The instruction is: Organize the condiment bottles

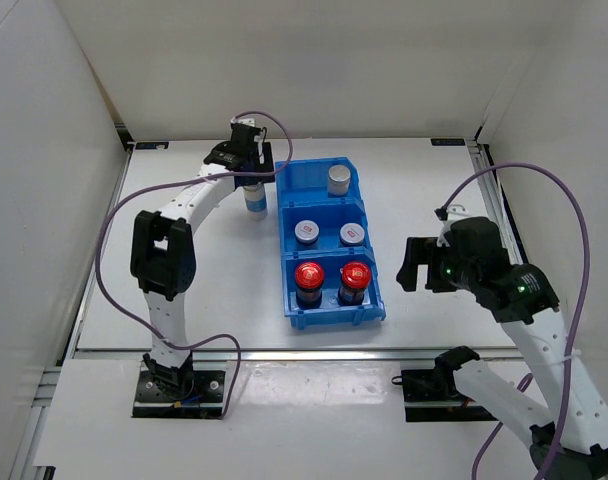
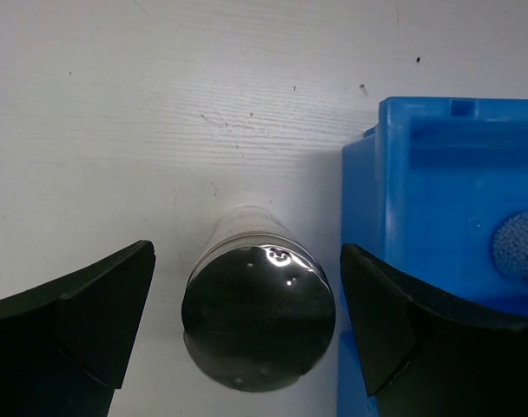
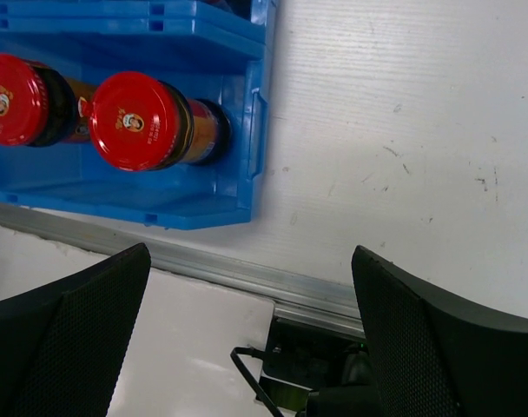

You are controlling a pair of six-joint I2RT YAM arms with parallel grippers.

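Grey-capped bottle (image 2: 257,326) stands untouched inside the wide-open left gripper (image 2: 247,295); better centre on it and close clear of the bin (image 2: 420,174).

Five of the six are in the blue bin (image 1: 334,312), all upright. Two dark red-cap bottles (image 1: 309,276) (image 1: 355,276) sit side by side in the near compartment, and two short white-lid bottles (image 1: 306,232) (image 1: 353,234) in the middle one. One taller grey-cap bottle (image 1: 339,179) is at the far end. Its white-blue twin (image 1: 255,196) stands upright on the worktop (image 1: 214,280), just left of the bin's far end.
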